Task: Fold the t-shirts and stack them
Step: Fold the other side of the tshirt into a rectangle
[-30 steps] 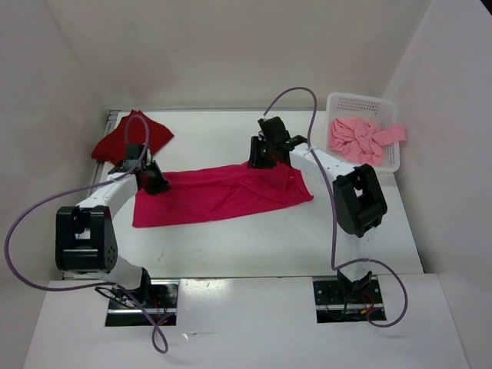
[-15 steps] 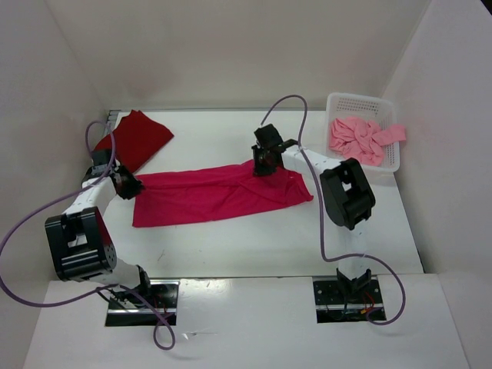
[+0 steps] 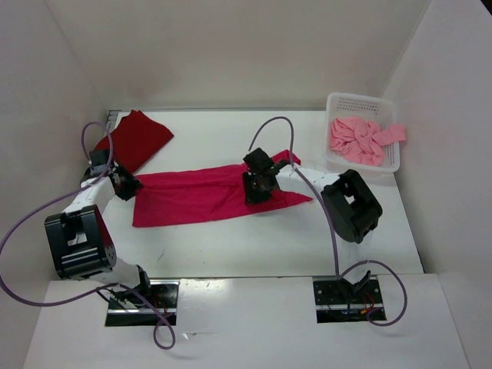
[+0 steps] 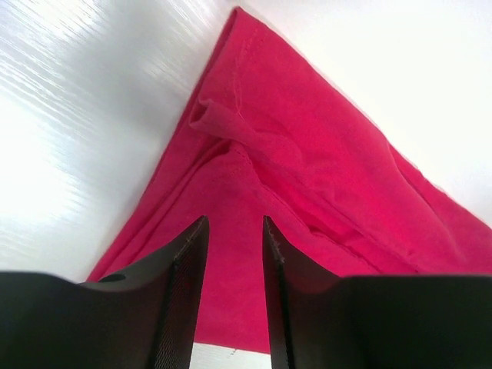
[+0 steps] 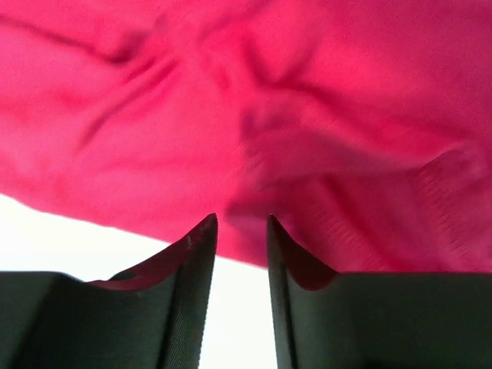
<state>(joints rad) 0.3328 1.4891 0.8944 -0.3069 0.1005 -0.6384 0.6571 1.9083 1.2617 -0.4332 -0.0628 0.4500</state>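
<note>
1. Since a second ago, the right gripper (image 3: 255, 191) has moved from the far edge of the crimson shirt (image 3: 207, 196) to above its middle. The left gripper (image 3: 131, 188) has backed off the shirt's far-left corner and now sits just beside its left end.
2. Check the left gripper (image 4: 234, 223): its fingers stand slightly apart, empty, aimed at the shirt's left corner.
3. Check the right gripper (image 5: 241, 219): its fingers stand apart, empty, close over rumpled cloth.
4. Find the crimson shirt lying as a long band across the table (image 3: 231, 246).
5. Find the dark red shirt (image 3: 138, 138) folded at the far left.
6. Find the salmon shirt (image 3: 357, 138) bunched in the basket (image 3: 361, 100), one end hanging over the rim.
</note>
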